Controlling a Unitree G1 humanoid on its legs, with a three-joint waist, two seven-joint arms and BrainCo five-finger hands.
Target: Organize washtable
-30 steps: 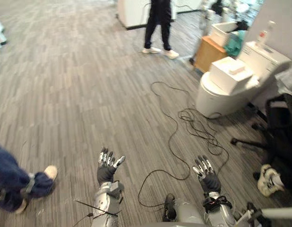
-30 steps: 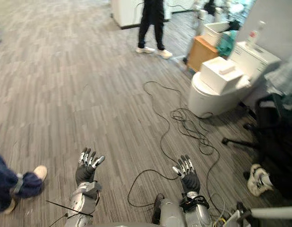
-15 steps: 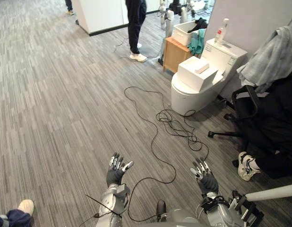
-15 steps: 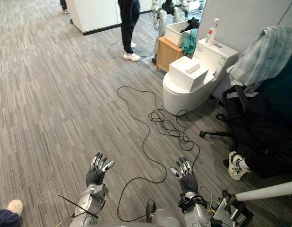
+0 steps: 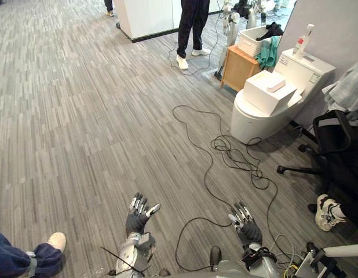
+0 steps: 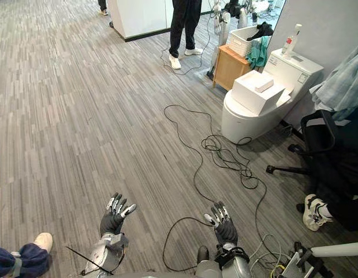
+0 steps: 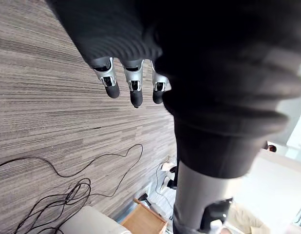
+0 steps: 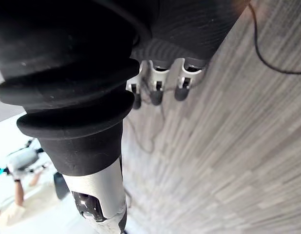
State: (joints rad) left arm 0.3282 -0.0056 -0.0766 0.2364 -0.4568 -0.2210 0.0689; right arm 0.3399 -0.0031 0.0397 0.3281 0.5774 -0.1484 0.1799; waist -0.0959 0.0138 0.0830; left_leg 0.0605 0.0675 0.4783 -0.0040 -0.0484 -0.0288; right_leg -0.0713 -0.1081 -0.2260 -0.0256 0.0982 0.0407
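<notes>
2 head eyes look down at the floor [image 5: 80, 116]; wrist cameras view it closely.

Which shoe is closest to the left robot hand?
The pale shoe with the blue trouser leg, left of the left robot hand; the standing person's white shoes and the sneaker by the chair lie farther off.
</notes>
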